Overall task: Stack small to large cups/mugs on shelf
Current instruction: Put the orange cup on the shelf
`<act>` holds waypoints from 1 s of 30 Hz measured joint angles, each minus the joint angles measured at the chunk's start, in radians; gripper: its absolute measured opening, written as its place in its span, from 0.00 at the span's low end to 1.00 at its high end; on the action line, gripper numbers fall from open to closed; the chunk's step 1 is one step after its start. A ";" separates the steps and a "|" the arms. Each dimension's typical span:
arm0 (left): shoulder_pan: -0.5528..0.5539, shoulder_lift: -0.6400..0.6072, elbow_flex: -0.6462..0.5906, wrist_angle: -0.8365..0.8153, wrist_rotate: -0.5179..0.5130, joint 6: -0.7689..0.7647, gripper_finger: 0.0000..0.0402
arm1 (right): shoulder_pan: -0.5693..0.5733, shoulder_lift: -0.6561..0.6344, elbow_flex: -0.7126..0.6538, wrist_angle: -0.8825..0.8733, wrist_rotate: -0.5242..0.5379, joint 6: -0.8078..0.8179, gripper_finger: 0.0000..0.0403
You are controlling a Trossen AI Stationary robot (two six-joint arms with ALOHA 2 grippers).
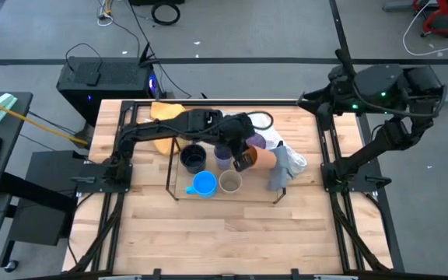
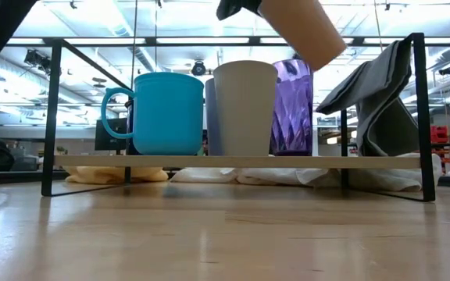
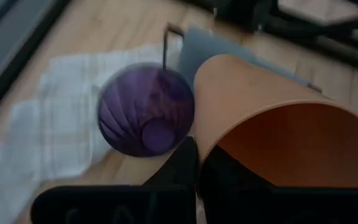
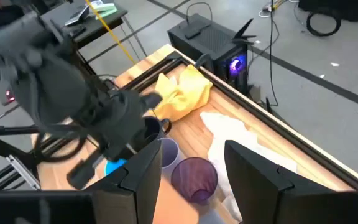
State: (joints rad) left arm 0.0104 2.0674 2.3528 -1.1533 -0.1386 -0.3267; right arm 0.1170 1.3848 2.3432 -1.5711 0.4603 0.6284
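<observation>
Shelf: low rack of thin black metal rods [image 1: 173,167] with a pale board deck, standing mid-table; a grey cloth [image 2: 381,101] hangs over its right end in the low view.
On shelf: bright blue handled mug [image 2: 166,113], tan straight-sided cup [image 2: 244,108], purple faceted tumbler [image 2: 294,105], dark navy mug [image 1: 193,159] and pale lavender-blue cup [image 1: 222,159], all upright and close together.
In hand: orange tapered cup [image 3: 272,134], smooth and matte, tilted with its mouth toward the wrist camera, raised above the deck next to the purple tumbler.
Left gripper [image 1: 242,158]: clamped on the orange cup's rim, one finger inside and one outside, over the shelf's middle.
Right gripper [image 4: 188,177]: fingers spread, nothing between them; arm parked at the table's far right corner.
Progress: five of six vessels sit side by side, none nested; size order not evidently settled. By my reading, the orange cup is yet to be placed.
Underlay: white-checked cloth [image 3: 61,134] and yellow cloth [image 4: 179,93] beneath and behind the rack.
</observation>
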 joint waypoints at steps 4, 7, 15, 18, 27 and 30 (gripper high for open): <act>0.010 -0.077 0.003 0.083 0.026 -0.002 0.02 | -0.012 0.009 0.000 0.000 0.003 -0.002 0.45; 0.006 -0.133 0.006 0.138 0.073 -0.002 0.02 | -0.022 0.007 0.000 0.000 0.003 -0.003 0.45; -0.009 -0.247 0.005 0.245 -0.015 0.023 0.02 | -0.044 0.006 0.000 0.000 0.000 -0.020 0.44; 0.008 -0.265 0.004 0.235 -0.057 0.025 0.02 | -0.042 0.006 0.000 0.000 -0.006 -0.022 0.44; 0.131 -0.297 0.003 0.060 -0.155 0.043 0.02 | -0.042 0.029 0.000 0.000 -0.062 -0.022 0.44; 0.181 -0.300 0.003 -0.095 -0.149 0.019 0.02 | -0.042 0.052 -0.001 0.000 -0.078 -0.028 0.44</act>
State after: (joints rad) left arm 0.1913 1.7669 2.3558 -1.2480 -0.2874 -0.3074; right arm 0.0746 1.4367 2.3421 -1.5711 0.3819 0.6005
